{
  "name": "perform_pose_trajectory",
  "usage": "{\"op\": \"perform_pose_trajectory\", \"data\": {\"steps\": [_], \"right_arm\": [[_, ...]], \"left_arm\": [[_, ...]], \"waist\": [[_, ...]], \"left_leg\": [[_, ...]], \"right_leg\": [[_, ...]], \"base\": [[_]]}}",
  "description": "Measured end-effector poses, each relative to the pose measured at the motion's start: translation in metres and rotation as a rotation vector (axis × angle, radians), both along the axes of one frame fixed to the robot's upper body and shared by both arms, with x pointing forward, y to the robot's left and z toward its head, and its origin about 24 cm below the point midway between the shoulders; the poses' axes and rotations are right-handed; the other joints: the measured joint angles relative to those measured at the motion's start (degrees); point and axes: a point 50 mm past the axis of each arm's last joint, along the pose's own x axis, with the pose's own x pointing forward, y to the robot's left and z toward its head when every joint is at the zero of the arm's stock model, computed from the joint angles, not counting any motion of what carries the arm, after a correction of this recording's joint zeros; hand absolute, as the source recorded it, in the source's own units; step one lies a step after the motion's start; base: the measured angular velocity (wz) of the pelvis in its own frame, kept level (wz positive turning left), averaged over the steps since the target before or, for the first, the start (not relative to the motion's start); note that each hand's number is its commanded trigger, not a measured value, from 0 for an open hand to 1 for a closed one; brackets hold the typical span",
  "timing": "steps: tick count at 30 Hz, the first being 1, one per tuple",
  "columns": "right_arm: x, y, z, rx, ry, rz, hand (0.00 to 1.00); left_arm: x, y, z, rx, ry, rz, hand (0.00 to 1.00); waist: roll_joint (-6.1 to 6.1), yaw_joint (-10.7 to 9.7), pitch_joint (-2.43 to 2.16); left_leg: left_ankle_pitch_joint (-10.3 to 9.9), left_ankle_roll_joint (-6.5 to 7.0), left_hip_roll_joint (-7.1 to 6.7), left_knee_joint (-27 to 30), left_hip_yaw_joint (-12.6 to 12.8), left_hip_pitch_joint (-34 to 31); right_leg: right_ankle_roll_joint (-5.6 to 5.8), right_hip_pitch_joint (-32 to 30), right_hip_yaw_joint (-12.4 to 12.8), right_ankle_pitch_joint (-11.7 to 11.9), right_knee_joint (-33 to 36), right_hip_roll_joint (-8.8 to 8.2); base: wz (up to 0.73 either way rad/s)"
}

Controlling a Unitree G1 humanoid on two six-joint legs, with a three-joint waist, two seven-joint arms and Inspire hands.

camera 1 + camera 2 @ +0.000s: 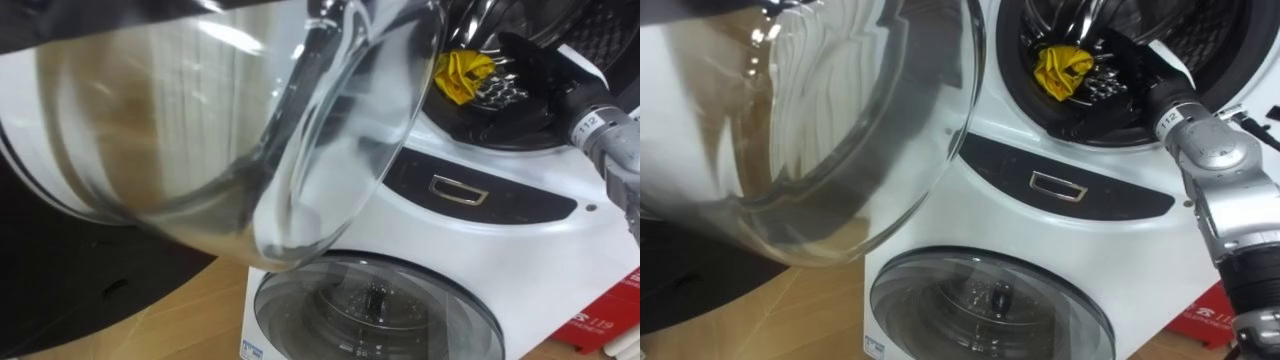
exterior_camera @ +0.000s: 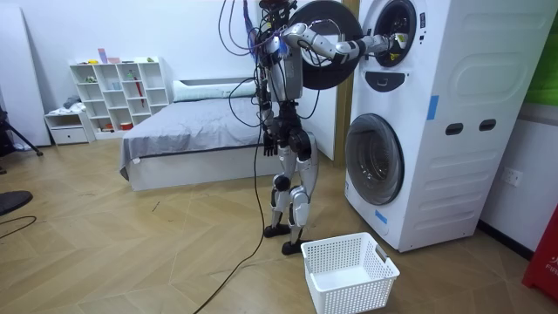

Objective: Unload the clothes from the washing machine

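Cloth (image 1: 1060, 68) bunched, upr drum (image 1: 1110, 130) (no axis)

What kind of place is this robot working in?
Likely a bedroom with a laundry corner: a bed and a white cubby shelf along the far wall, two stacked front-loading machines, and a white laundry basket on the wood floor.

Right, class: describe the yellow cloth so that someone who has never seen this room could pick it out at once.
Find the tall white stack of two washing machines; its upper drum stands open above the closed lower door. In that drum, next to the robot's right hand, lies a crumpled yellow cloth, the one bright thing against dark metal.
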Motion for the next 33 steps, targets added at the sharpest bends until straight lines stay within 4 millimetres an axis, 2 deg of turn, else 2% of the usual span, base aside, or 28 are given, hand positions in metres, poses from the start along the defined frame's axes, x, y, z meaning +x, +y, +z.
{"op": "perform_pose_trajectory", "data": {"steps": [6,8,11,13,20,29,33], "right_arm": [[0.003,-0.004,-0.001,0.099,0.029,-0.01,0.0],[0.004,-0.011,0.003,0.262,0.006,-0.023,0.0],[0.003,-0.024,0.006,0.399,-0.014,-0.061,0.0],[0.002,-0.028,0.007,0.423,-0.016,-0.067,0.0],[0.003,-0.028,0.012,0.552,-0.041,-0.03,0.0],[0.002,-0.037,0.021,0.79,-0.083,0.026,0.0],[0.001,-0.04,0.023,0.821,-0.101,0.04,0.0]], "left_arm": [[-0.006,0.002,0.0,0.02,0.017,0.017,0.0],[-0.007,0.003,0.001,0.022,0.019,0.034,0.0],[-0.006,0.006,0.002,0.028,0.008,0.053,0.0],[-0.006,0.006,0.002,0.029,0.009,0.053,0.0],[-0.008,0.004,0.001,0.024,0.01,0.052,0.0],[-0.003,0.0,0.002,0.033,-0.027,0.049,0.0],[-0.006,0.002,0.003,0.036,-0.025,0.068,0.0]], "waist": [[-0.27,-0.3,-0.34],[-0.45,-0.5,-0.49],[-0.14,-0.6,-0.34],[-0.04,-0.6,-0.29],[0.92,-1.6,-0.2],[2.03,-1.7,-0.1],[2.44,-1.7,0.0]], "left_leg": [[0.0,0.0,-0.07,0.2,0.0,-0.1],[0.0,0.0,-0.17,0.7,-0.4,-0.1],[0.0,0.01,-0.24,0.7,-1.1,0.3],[0.0,0.01,-0.29,0.8,-1.4,0.4],[0.0,0.01,-0.29,0.7,-1.6,0.5],[0.0,0.01,-0.4,0.5,-2.0,0.5],[0.0,0.01,-0.48,0.7,-2.6,0.6]], "right_leg": [[0.02,0.1,-0.1,0.0,-0.1,-0.04],[0.03,0.6,-0.7,0.0,-0.3,-0.18],[0.04,1.2,-1.6,0.0,-0.4,-0.31],[0.03,1.2,-1.6,0.0,-0.4,-0.33],[0.04,1.7,-1.6,0.0,-0.5,-0.33],[0.12,2.1,-2.3,0.1,-1.3,-0.32],[0.12,2.4,-2.3,0.1,-1.3,-0.32]], "base": [[0.01],[0.1],[0.15],[0.08],[0.02],[0.01],[0.08]]}}
